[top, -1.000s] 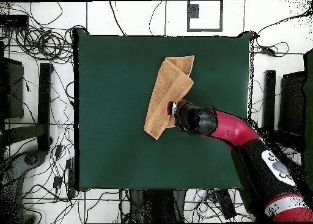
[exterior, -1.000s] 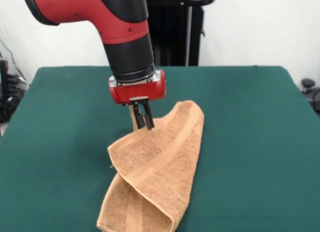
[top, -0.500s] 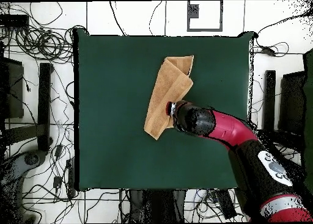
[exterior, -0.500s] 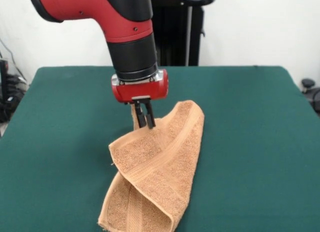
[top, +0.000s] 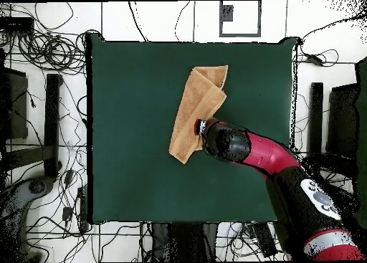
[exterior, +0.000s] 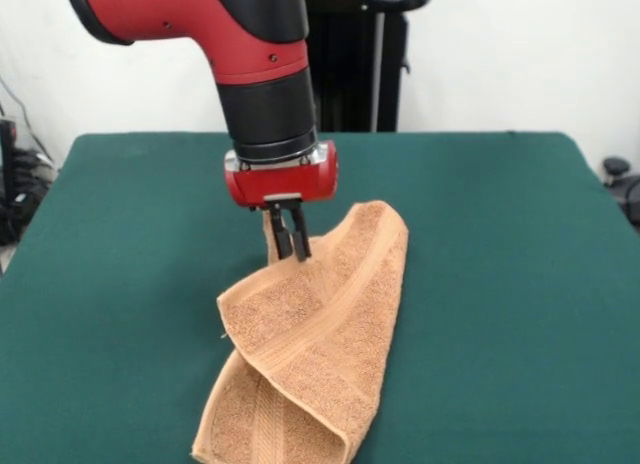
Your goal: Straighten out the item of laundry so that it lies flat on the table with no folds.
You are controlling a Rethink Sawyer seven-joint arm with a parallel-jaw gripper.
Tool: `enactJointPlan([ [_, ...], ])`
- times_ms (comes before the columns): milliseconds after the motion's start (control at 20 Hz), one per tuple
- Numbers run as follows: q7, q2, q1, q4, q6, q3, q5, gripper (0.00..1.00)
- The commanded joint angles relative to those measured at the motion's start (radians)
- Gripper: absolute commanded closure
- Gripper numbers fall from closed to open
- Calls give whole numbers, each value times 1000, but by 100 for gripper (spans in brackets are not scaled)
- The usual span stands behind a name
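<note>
The orange-tan towel (exterior: 315, 329) lies folded over itself on the green table (exterior: 500, 284), in a long crumpled strip with a woven band running across it. In the overhead view the towel (top: 195, 110) runs diagonally near the table's middle (top: 136, 131). My gripper (exterior: 286, 246) is shut on a pinch of the towel's far edge and holds that part slightly raised. In the overhead view the gripper (top: 201, 127) is at the towel's right edge, mostly hidden under the arm. No white tag shows.
The robot's black pedestal (exterior: 350, 54) stands behind the table's far edge. Cables and black stands (top: 51, 110) lie on the floor around the table in the overhead view. The red arm (top: 265, 156) reaches in from the lower right.
The gripper has hardly moved in the front view with the towel edge in it. The towel's shape is nearly unchanged.
</note>
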Motion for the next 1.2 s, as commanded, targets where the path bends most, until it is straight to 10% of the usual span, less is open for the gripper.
enactJointPlan([
  [50, 221, 16, 53, 94, -26, 7, 50, 100],
  [800, 255, -69, 149, 119, -26, -75, 77, 100],
  [850, 243, -68, 150, 119, -47, -77, 73, 0],
  [1200, 235, -66, 126, 134, -91, -47, 82, 0],
])
